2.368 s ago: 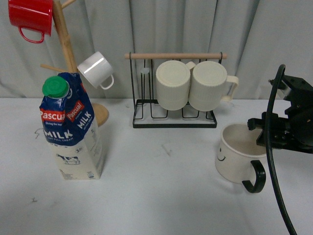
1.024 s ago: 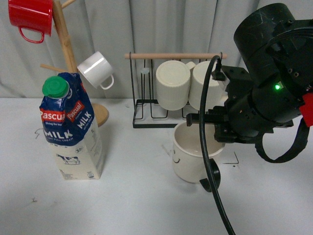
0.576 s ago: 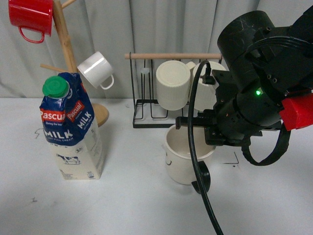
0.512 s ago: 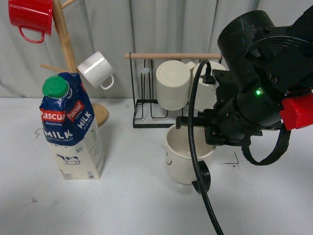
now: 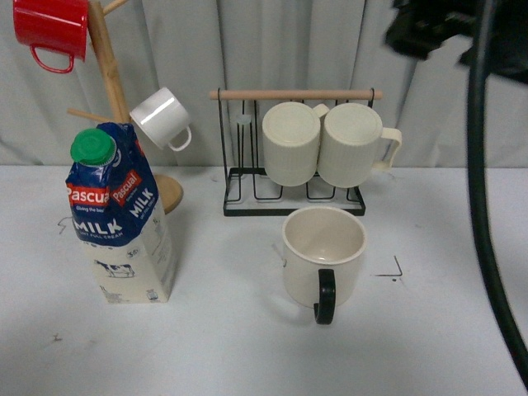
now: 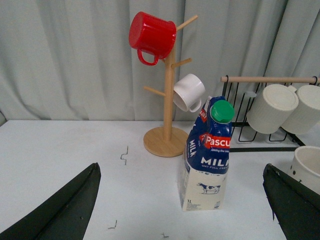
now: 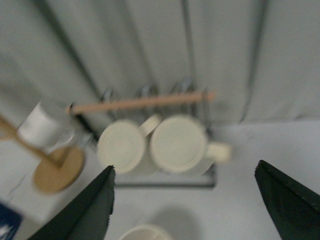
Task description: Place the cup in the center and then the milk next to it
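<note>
The left pincer [image 6: 181,170] is spread wide and empty, its two dark fingers [image 6: 70,210] framing the milk [image 6: 207,155]. The milk stands upright on the tabletop [image 6: 60,165] straight ahead of that pincer and well apart from it, green cap on. This aim is judged to be taken so that the carton can be closed on across its body once an approach is made. Beyond the milk, further from that pincer, a wooden mug tree [image 6: 169,115] is set with a red mug [image 6: 152,32] and a white mug [image 6: 189,91] hung on its pegs, outside the task. The cup [image 5: 323,247] is found upright near the middle of the tabletop, off to the right of the left pincer's line. It is just in front of a wire rack [image 5: 239,94] on which two ribbed mugs [image 5: 290,142] are carried. Its black handle is turned toward the robot and nothing touches it, so the first step is judged done. Bare tabletop is seen between cup and milk, where the carton may be set down. The right pincer [image 7: 183,170] is released and empty, raised well above the cup, whose rim is only just caught beneath it in the blurred right wrist view. It is presumably held high so that the cup is not knocked and room is given to the other arm.
</note>
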Motion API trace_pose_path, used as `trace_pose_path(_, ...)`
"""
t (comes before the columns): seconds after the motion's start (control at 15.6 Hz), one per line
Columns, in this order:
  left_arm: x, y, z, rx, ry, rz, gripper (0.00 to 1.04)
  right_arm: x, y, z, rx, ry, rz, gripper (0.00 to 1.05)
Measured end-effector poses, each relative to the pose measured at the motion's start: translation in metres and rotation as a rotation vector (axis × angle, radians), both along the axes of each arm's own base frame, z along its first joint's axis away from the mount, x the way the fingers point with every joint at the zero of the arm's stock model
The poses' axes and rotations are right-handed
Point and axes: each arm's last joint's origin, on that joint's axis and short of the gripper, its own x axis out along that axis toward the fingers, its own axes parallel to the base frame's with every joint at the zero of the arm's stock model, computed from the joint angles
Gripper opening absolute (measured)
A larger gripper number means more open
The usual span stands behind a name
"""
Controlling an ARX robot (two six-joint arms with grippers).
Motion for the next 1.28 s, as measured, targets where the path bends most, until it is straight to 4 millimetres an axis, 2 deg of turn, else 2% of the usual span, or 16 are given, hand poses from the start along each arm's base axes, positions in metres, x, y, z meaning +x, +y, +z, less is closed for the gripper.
trace_pose_path(0.06,0.0,0.0,0.0,0.0,0.0,0.001,0.98,-0.026,-0.018,0.004,-0.073,-0.162,-0.115,0.76)
trace_pose_path(0.13,0.0,0.0,0.0,0.0,0.0,0.002,0.98,-0.061,-0.044,0.006,-0.125,-0.295,-0.201,0.61)
trace_pose_path(0.26,0.0,0.0,0.0,0.0,0.0,0.002,0.98,-0.077,-0.054,0.006,-0.135,-0.353,-0.236,0.52)
trace_pose_path(0.45,0.0,0.0,0.0,0.0,0.0,0.0,0.98,-0.093,-0.06,-0.001,-0.152,-0.372,-0.234,0.39)
trace_pose_path(0.7,0.0,0.0,0.0,0.0,0.0,0.001,0.98,-0.112,-0.065,-0.029,-0.182,-0.301,-0.2,0.19)
trace_pose_path(0.83,0.0,0.0,0.0,0.0,0.0,0.002,0.98,-0.127,-0.071,-0.039,-0.192,-0.295,-0.199,0.01)
trace_pose_path(0.96,0.0,0.0,0.0,0.0,0.0,0.001,0.98,-0.142,-0.077,-0.04,-0.189,-0.328,-0.214,0.02)
trace_pose_path(1.15,0.0,0.0,0.0,0.0,0.0,0.002,0.98,-0.161,-0.081,-0.054,-0.192,-0.304,-0.197,0.02)
trace_pose_path(1.28,0.0,0.0,0.0,0.0,0.0,0.002,0.98,-0.171,-0.093,-0.057,-0.194,-0.313,-0.218,0.02)
